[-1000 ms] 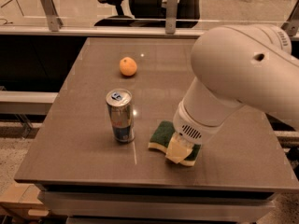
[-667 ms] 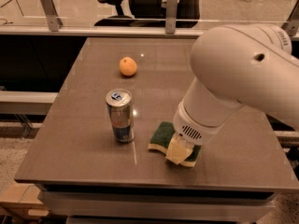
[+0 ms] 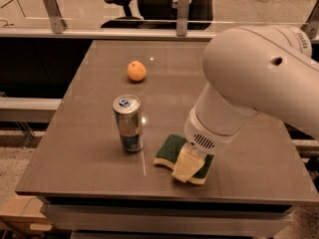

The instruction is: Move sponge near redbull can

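The redbull can [image 3: 128,123] stands upright on the table [image 3: 75,148], left of centre, its silver pull-tab top showing. The sponge [image 3: 172,151] lies flat just right of the can, a small gap between them, dark green top up with pale yellow foam along its near edge. My gripper [image 3: 188,164] comes down from the big white arm onto the right half of the sponge. One pale finger [image 3: 186,165] lies over the sponge's top. The sponge's right end shows beside the gripper.
A round orange fruit [image 3: 136,70] sits on the table behind the can. The table's front edge runs just below the sponge. A glass partition with metal posts [image 3: 182,11] and an office chair [image 3: 149,4] stand beyond the far edge.
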`<action>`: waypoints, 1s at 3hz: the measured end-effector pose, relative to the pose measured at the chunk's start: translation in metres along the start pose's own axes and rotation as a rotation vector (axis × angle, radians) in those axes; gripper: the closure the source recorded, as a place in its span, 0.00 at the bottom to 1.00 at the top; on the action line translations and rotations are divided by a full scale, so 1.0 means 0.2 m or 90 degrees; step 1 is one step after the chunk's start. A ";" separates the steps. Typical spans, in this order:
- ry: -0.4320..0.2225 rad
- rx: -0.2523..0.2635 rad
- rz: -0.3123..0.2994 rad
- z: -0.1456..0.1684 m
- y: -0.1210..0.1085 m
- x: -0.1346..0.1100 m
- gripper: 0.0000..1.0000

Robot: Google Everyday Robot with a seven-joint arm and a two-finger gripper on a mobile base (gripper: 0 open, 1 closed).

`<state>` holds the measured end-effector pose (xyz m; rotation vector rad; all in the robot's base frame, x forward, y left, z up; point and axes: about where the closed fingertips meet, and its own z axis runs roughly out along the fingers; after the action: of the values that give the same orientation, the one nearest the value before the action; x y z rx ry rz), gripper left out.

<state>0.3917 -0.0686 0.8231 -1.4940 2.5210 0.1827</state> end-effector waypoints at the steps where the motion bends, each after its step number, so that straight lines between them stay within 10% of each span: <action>1: 0.000 0.002 -0.001 0.00 0.00 0.00 0.00; 3: 0.006 0.018 -0.025 -0.13 -0.01 -0.04 0.00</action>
<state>0.3949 -0.0683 0.8498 -1.5359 2.4885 0.1331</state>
